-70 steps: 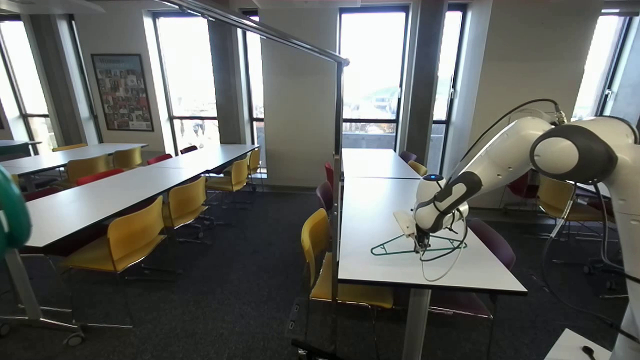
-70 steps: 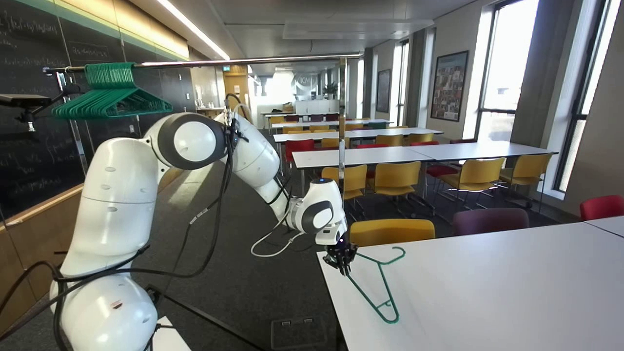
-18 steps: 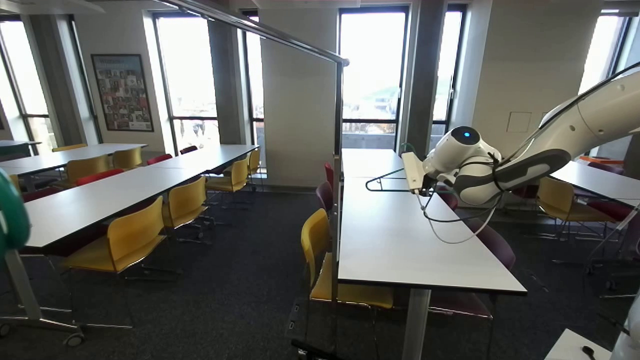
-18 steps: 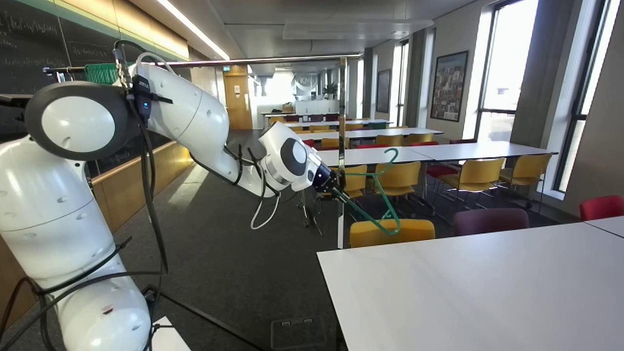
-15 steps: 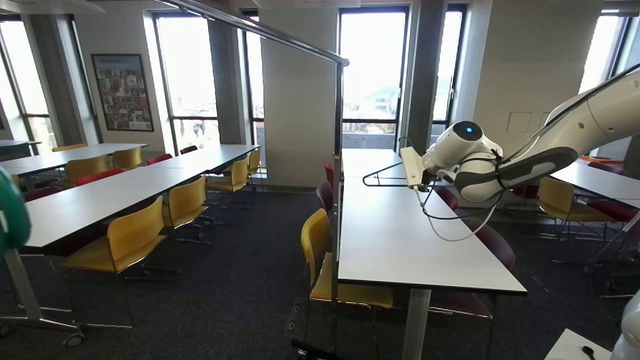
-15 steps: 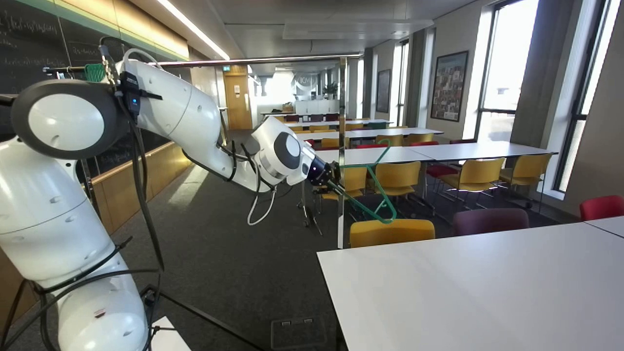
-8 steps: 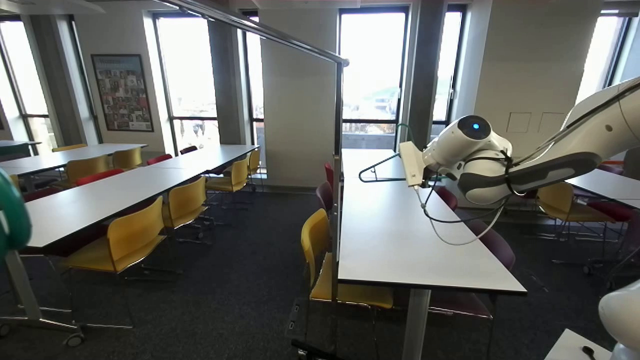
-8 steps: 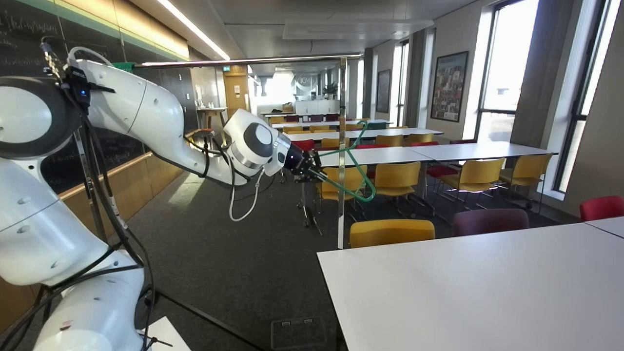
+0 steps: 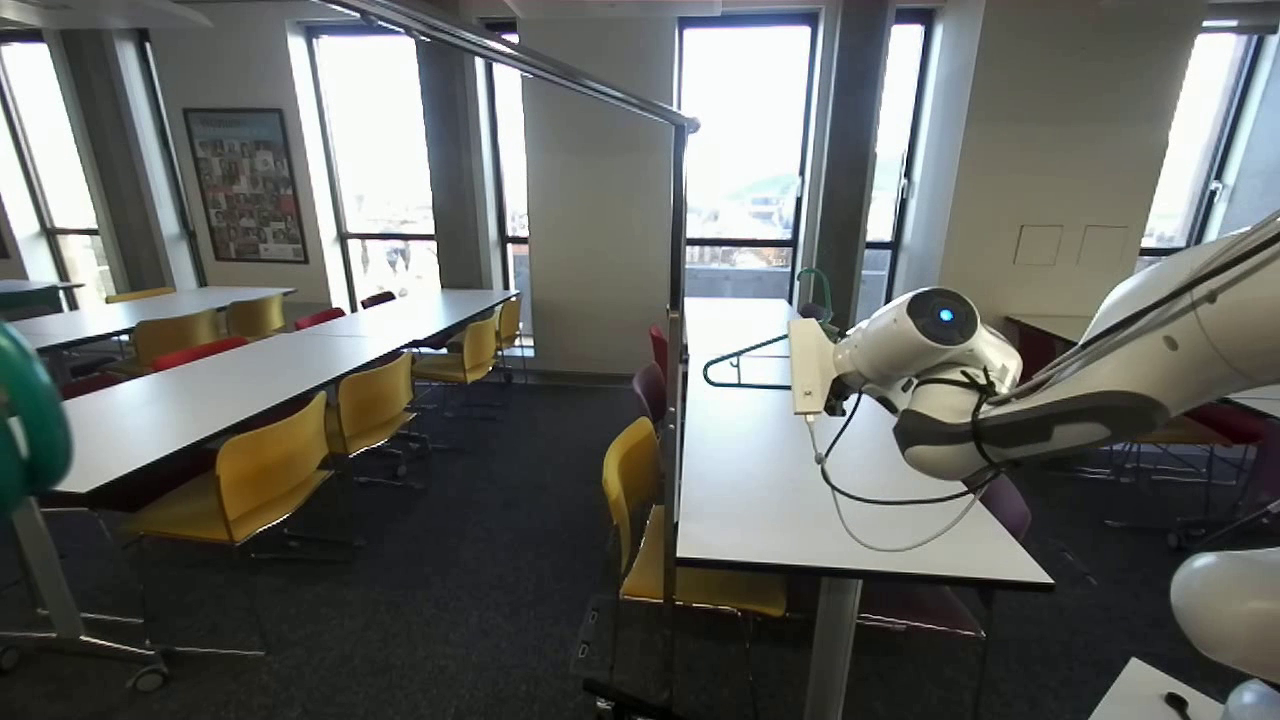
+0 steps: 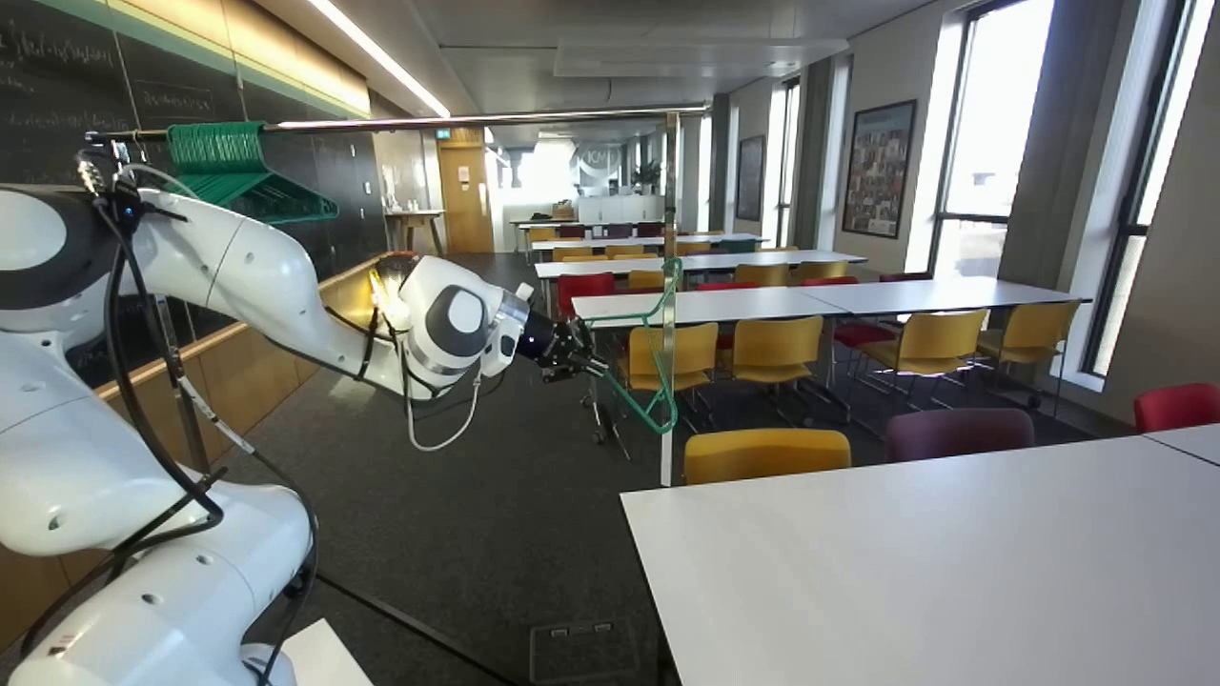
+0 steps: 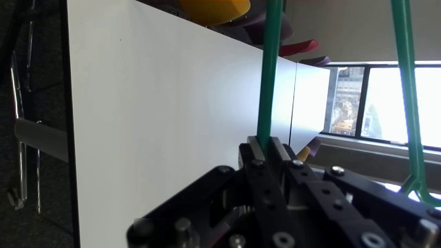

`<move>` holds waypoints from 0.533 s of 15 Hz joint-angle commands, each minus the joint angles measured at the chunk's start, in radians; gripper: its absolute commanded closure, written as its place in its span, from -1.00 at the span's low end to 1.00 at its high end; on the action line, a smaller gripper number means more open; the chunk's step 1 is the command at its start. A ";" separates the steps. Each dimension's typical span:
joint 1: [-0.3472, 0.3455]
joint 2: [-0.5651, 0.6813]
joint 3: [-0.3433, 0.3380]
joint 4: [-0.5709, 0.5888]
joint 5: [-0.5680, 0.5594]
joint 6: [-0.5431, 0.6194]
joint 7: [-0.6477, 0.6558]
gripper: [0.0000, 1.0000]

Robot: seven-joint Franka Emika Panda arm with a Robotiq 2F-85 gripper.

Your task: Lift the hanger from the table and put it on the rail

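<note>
Hanger (image 11: 269, 75) clamped in the gripper (image 11: 268, 147) by its long lower bar, hook uppermost, in mid-air. Table (image 10: 915, 572) lower down, apart from it. Rail (image 10: 534, 118) well above the hook in both exterior views; in an exterior view, a bunch of green hangers (image 10: 227, 157) hangs near one end.

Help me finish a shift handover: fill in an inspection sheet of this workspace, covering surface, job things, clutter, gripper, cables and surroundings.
Surface: white table, dark-edged; another tabletop adjoins it.
Job things: hanger in the air, hook up, not yet on the rail, which bears more green hangers.
Clutter: dark item on a white top, too small to identify.
Gripper: shut on one bar of the hanger.
Cables: black cable and white cable hang in loops by the wrist.
Surroundings: yellow chair and purple chair beside the table, windows, blackboard.
</note>
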 commanded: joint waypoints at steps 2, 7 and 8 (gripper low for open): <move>-0.139 -0.174 0.186 -0.040 0.230 0.083 0.000 0.95; -0.182 -0.255 0.274 -0.015 0.342 0.052 -0.002 0.95; -0.177 -0.258 0.275 -0.010 0.351 0.039 -0.013 0.95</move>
